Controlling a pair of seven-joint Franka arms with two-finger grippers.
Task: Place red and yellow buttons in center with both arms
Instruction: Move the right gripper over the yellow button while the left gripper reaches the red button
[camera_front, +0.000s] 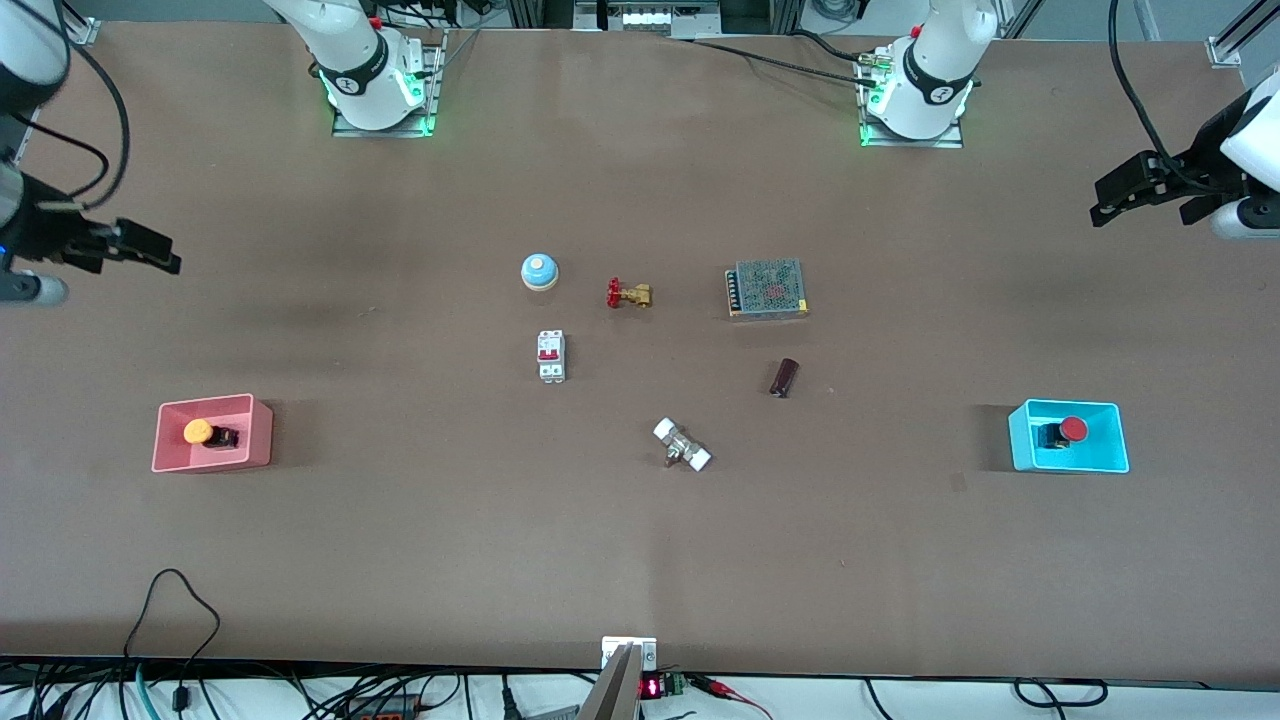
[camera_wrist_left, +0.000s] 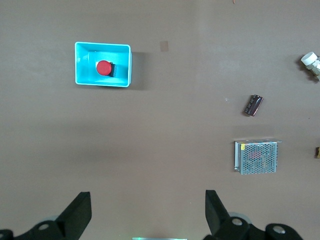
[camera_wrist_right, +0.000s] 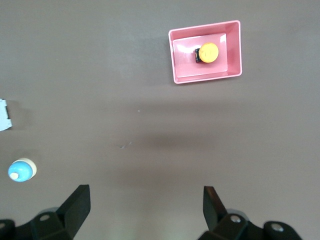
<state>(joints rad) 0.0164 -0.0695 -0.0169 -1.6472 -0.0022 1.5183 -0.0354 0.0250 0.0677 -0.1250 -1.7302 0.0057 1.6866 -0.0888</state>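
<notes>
Surveying from the front: yellow button (camera_front: 198, 431) lay in the pink bin (camera_front: 258, 432) toward the right arm's end, red button (camera_front: 1073, 429) in the cyan bin (camera_front: 1112, 448) toward the left arm's end, with the bell (camera_front: 539, 271), valve (camera_front: 627, 294), breaker (camera_front: 551, 355) and mesh-topped box (camera_front: 767, 289) between them. Left wrist view: left gripper (camera_wrist_left: 148, 214) hung released above bare tabletop, the 2 fingers (camera_wrist_left: 80, 212) spread, red button (camera_wrist_left: 104, 68) inside its bin (camera_wrist_left: 79, 64). Right wrist view: right gripper (camera_wrist_right: 146, 210) likewise released above bare tabletop, yellow button (camera_wrist_right: 208, 52) inside its bin (camera_wrist_right: 235, 49).

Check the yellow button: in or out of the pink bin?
In. The yellow button lies inside the pink bin, walls all round it.
</notes>
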